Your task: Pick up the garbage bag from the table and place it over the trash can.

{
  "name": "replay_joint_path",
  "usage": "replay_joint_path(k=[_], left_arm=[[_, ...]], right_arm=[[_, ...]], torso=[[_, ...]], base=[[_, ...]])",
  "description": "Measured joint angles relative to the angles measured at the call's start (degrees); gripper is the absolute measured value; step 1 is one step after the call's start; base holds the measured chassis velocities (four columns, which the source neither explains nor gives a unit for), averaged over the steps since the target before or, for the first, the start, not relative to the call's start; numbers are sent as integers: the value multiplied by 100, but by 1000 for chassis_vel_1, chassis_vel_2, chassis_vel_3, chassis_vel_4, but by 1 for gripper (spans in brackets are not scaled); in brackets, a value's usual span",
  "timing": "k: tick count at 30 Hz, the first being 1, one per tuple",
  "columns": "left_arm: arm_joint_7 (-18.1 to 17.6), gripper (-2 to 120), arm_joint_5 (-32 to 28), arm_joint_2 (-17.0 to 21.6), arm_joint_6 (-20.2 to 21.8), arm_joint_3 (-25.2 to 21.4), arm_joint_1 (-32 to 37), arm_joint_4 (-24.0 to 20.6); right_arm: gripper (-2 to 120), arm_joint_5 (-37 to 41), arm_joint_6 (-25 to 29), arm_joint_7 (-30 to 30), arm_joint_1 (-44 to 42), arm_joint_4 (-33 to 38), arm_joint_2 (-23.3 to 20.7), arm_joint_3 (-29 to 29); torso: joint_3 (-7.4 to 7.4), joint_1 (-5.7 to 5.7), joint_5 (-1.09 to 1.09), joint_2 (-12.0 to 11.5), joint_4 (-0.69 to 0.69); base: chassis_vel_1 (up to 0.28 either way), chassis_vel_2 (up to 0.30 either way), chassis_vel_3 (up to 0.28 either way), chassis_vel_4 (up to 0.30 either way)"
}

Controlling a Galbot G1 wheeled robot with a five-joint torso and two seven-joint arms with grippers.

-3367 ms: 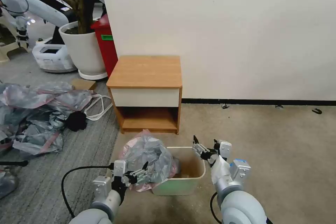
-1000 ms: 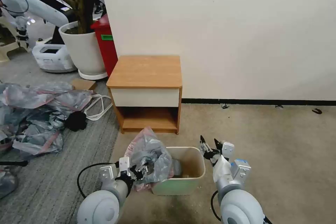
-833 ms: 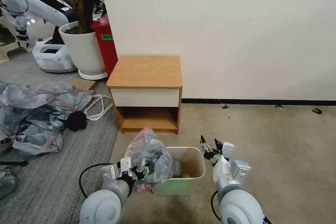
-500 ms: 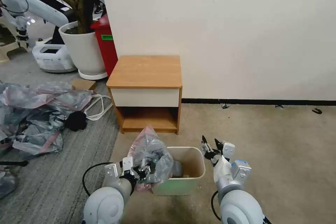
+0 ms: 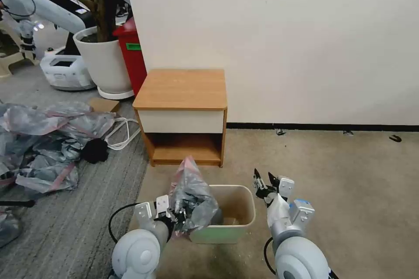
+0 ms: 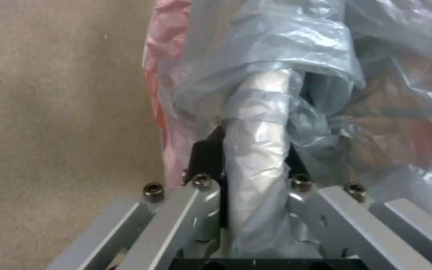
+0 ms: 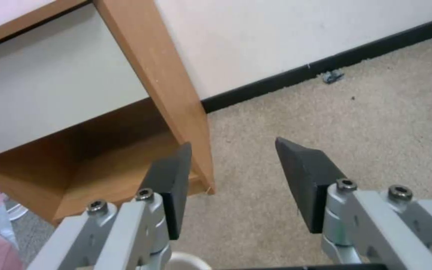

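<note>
The left gripper [image 5: 182,216] pinches the bag [image 5: 192,196] (bunched) over the can's [image 5: 238,222] left rim; the right gripper [image 5: 262,179], jaws apart and empty, should catch the mouth's far edge and spread it.

No words, numbers or signs can be read anywhere. The red bin [image 5: 131,52] by the plant pot has a small green label [image 5: 133,46] on its front (it is too small and blurry to make out any letters on it).
</note>
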Motion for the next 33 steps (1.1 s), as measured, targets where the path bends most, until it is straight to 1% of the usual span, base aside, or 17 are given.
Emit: replay_joint_path(k=[2, 8, 11, 12, 14, 16, 18, 20, 21, 22, 23, 24, 25, 28, 30, 32, 33], left_arm=[[-69, 7, -9, -17, 2, 23, -45, 31], [-57, 5, -12, -23, 7, 16, -93, 38], [199, 5, 126, 24, 8, -57, -111, 9], [199, 5, 126, 24, 8, -57, -111, 9], [457, 5, 315, 60, 7, -115, -99, -14], [823, 5, 540, 148, 7, -211, -45, -58], [936, 5, 607, 189, 7, -233, -20, -71], [1342, 5, 926, 327, -73, -315, 61, -82], [1342, 5, 926, 327, -73, -315, 61, -82], [1496, 5, 1050, 386, -129, -357, 91, -82], [1529, 5, 1076, 399, -140, -367, 98, -82], [1878, 5, 1348, 523, -279, -475, 177, -82], [1979, 5, 1414, 563, -325, -512, 205, -87], [2162, 5, 1528, 636, -414, -580, 268, -112], [2419, 5, 1732, 725, -515, -658, 352, -151], [2469, 5, 1787, 743, -556, -665, 371, -159], [2596, 5, 1943, 769, -636, -690, 425, -175]], right_arm=[[46, 1, 5, 0, 1, 8, -14, 21], [48, 1, 34, -102, 4, 95, -87, 84], [51, -2, 89, -271, 22, 197, -197, 115], [51, -2, 89, -271, 22, 197, -197, 115], [55, -2, 161, -436, 31, 247, -260, 116], [65, 48, 279, -820, 60, 337, -416, 116], [68, 73, 309, -947, 73, 358, -477, 119], [80, 149, 420, -1454, 139, 388, -721, 155], [80, 149, 420, -1454, 139, 388, -721, 155], [84, 204, 445, -1648, 170, 396, -821, 164], [85, 211, 447, -1671, 173, 397, -832, 165], [94, 425, 477, -2277, 275, 435, -1088, 169], [96, 583, 477, -2550, 324, 459, -1179, 160], [100, 839, 432, -2962, 421, 493, -1331, 109], [104, 1179, 363, -3593, 711, 475, -1596, -75], [106, 1282, 335, -3684, 824, 450, -1656, -161], [108, 1559, 215, -3749, 1087, 403, -1770, -395]], torso=[[0, 0, 0, 0, 0], [0, 0, -1, 0, 0], [0, 0, -1, 0, 0], [0, 0, -1, 0, 0], [0, 0, -1, 0, 0], [0, 0, -1, 0, 0], [0, 0, 0, 0, 0], [0, 0, -1, 0, 0], [0, 0, -1, 0, 0], [0, 0, -1, 0, 0], [0, 0, -1, 0, 0], [0, 0, -1, 0, 0], [0, 0, -1, 0, 0], [0, 0, 0, 0, 0], [0, 0, -1, 0, -1], [0, 0, 0, 0, 0], [0, 0, -1, 0, -1]], base=[[0, 0, 0, 0], [0, 0, 0, 0], [0, 0, 0, 0], [0, 0, 0, 0], [0, 0, 0, 0], [0, 0, 0, 0], [0, 0, 0, 0], [0, 0, 0, 0], [0, 0, 0, 0], [0, 0, 0, 0], [0, 0, 0, 0], [0, 0, 0, 0], [0, 0, 0, 0], [0, 0, 0, 0], [0, 0, 0, 0], [0, 0, 0, 0], [0, 0, 0, 0]])
